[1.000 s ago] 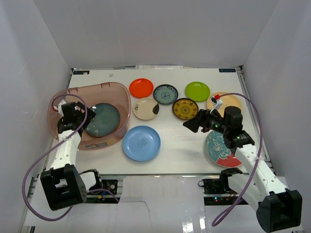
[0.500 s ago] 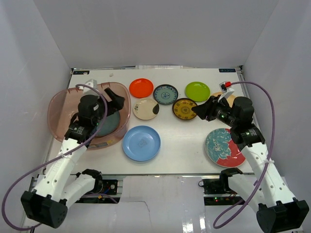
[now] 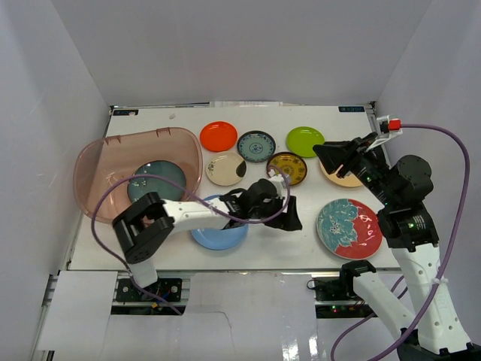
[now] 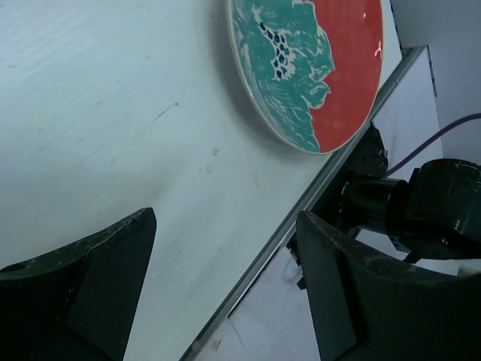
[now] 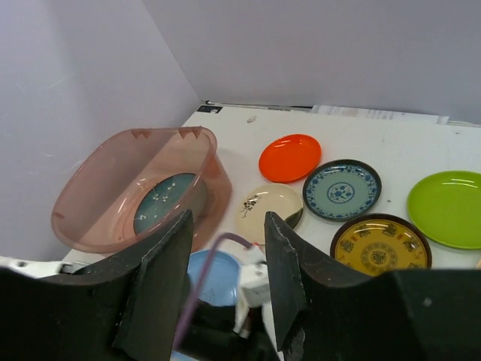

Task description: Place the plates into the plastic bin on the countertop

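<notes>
- Spanning the whole view, the white bench [image 3: 180,120] carries every item that we list here.
- Plastic bin [image 3: 94,177]: stands at the bench's left side. We find one plate inside it, the dark teal plate [image 3: 154,192], lying flat on its floor.
- Left tool [image 4: 225,214]: low over bare bench between the light blue plate [image 3: 214,235] and the floral plate [image 3: 349,228]. Its fingers are spread wide, with nothing between them.
- Right tool [image 5: 228,226]: held high over the back right of the bench, covering part of the tan plate [image 3: 344,179] in the overhead view. Its fingers are parted and hold nothing.
- Floral plate: red and teal, flat on the bench at front right.
- Light blue plate: front centre, partly under the left arm [image 3: 195,214].
- Back row, left to right: orange plate [image 3: 219,136], blue-patterned plate [image 3: 256,146], lime green plate [image 3: 305,141].
- Just in front of these we see the cream plate [image 3: 224,170] and the yellow-brown plate [image 3: 286,168].
</notes>
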